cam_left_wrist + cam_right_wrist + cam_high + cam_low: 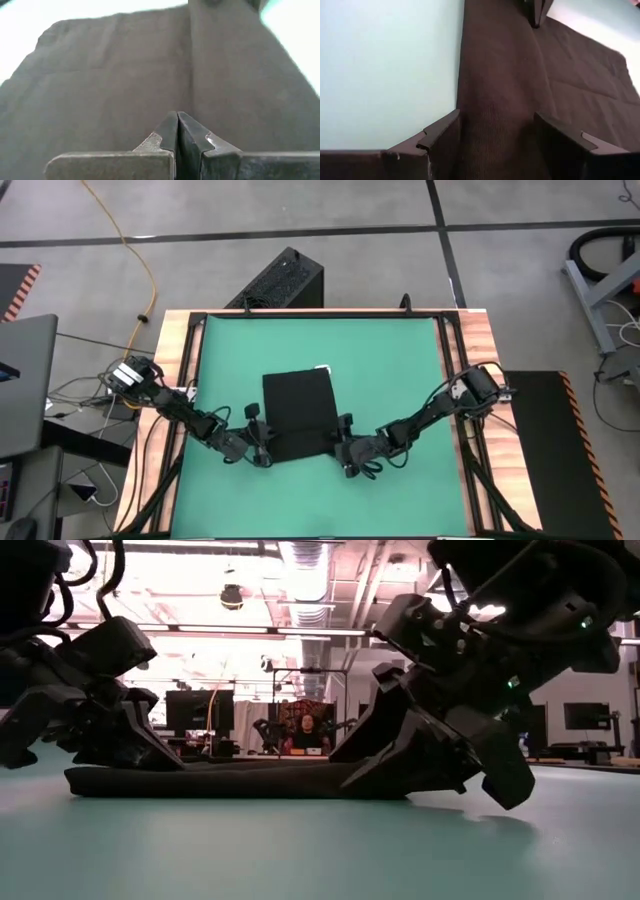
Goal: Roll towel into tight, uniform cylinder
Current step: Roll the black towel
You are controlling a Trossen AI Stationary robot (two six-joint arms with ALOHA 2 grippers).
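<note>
The black towel [298, 412] lies flat on the green mat [390, 360], its white tag [322, 368] at the far edge. A raised folded band [500, 100] runs along its near edge. My left gripper [262, 444] is shut at the towel's near left corner, its tips [177, 120] at the band's edge. My right gripper [346, 446] is open at the near right corner. One finger [442, 135] stands at the band's outer edge and the other [560, 137] over the flat cloth. In the low view the towel [230, 780] lies low between both grippers. My left gripper is shut with its fingertips [170, 125] on the towel beside the folded band's edge [191, 100], near the near left corner. It comes slanting down from the table's left. The tips hide any cloth between them. The towel lies on the mat. My right gripper: I cannot tell whether its fingers touch the towel.
A black ribbed box [285, 280] stands on the floor beyond the table's far edge. Black rails [180, 380] frame the mat. Bare mat lies around the towel on all sides. A person [303, 730] sits far behind the table.
</note>
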